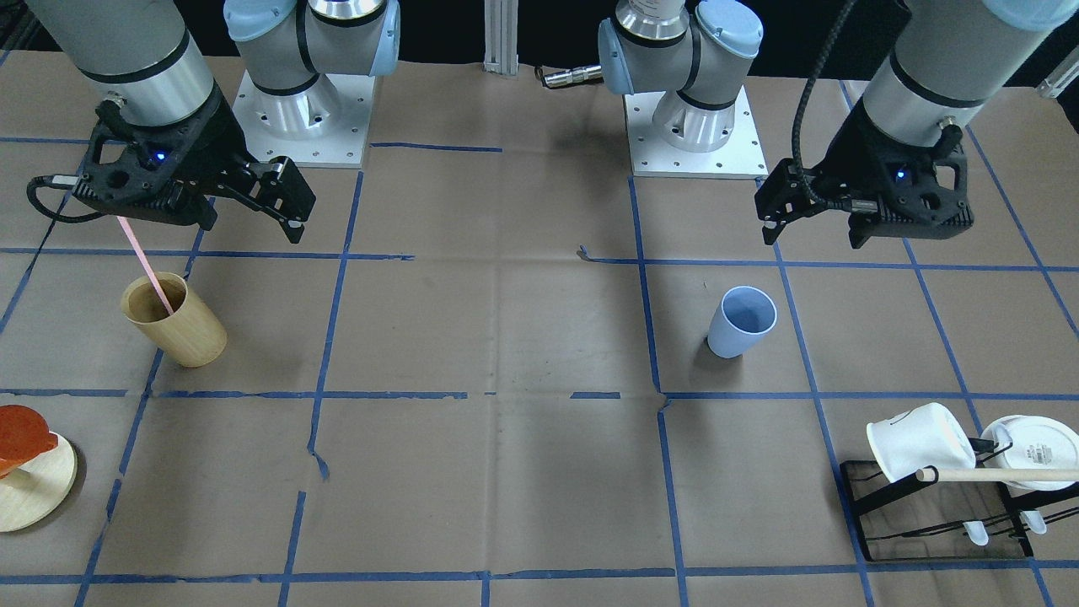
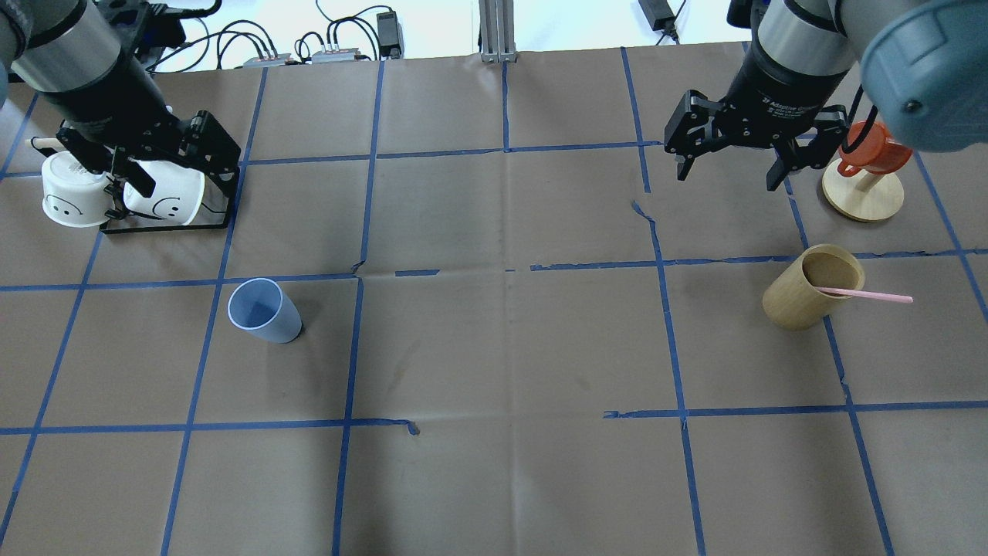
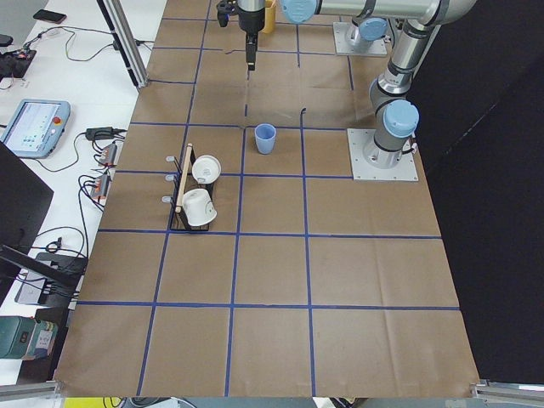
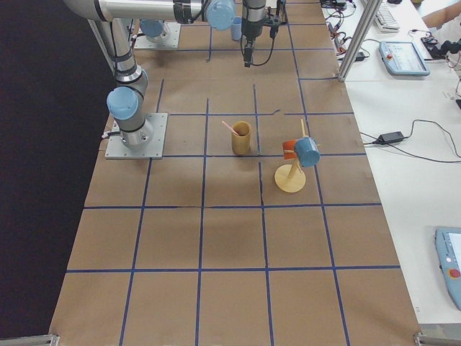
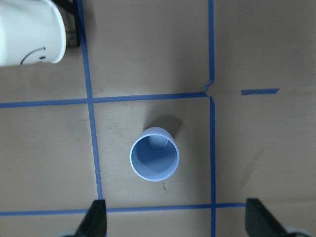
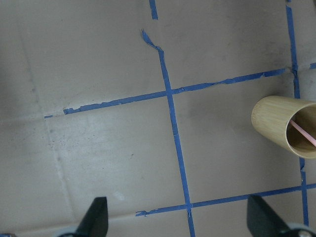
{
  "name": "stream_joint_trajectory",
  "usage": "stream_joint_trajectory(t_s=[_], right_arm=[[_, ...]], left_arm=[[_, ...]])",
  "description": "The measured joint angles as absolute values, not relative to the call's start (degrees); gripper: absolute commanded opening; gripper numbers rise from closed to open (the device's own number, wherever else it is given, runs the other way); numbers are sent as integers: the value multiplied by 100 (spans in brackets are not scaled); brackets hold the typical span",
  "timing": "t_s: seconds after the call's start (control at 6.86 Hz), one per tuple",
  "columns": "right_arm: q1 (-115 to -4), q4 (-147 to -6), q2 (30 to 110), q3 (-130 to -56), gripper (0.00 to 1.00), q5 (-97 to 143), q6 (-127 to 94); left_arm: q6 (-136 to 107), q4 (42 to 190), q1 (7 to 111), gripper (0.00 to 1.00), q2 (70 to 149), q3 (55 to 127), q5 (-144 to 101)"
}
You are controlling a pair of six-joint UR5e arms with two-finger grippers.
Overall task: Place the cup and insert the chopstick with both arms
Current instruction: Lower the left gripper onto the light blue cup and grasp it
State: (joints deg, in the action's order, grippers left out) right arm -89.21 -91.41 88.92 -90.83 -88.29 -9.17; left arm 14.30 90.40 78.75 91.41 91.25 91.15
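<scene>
The light-blue cup [image 1: 742,322] stands upright on the paper-covered table, also in the overhead view [image 2: 262,310] and straight below the left wrist camera [image 5: 154,160]. The pale-pink chopstick [image 1: 147,270] leans inside a tan wooden cup [image 1: 175,320], its end sticking out over the rim [image 2: 868,295] [image 6: 303,132]. My left gripper [image 1: 811,236] [image 2: 154,166] hangs open and empty above the table, behind the blue cup and apart from it. My right gripper [image 1: 251,226] [image 2: 727,179] is open and empty, above and beside the tan cup [image 2: 810,287].
Two white mugs [image 2: 162,197] hang on a black rack with a wooden dowel [image 1: 995,475], close under my left gripper in the overhead view. An orange-red mug [image 2: 872,150] sits on a round wooden stand [image 2: 863,197] near my right gripper. Blue tape lines grid the table.
</scene>
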Motion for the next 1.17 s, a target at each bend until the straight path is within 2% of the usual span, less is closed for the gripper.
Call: stream_joint_trajectory(t_s=[0.73, 0.88, 1.17], right_arm=[[-8913, -9147, 8877, -9140, 100, -8828, -826], [-8912, -9151, 8874, -9143, 100, -8835, -809], [-8912, -9139, 8873, -9147, 100, -8869, -755]], left_arm=[[2023, 6793, 7287, 100, 9567, 11187, 9155], [2031, 6584, 7255, 90, 9642, 11429, 9155], [1990, 6395, 7238, 32, 9727, 11587, 9152]])
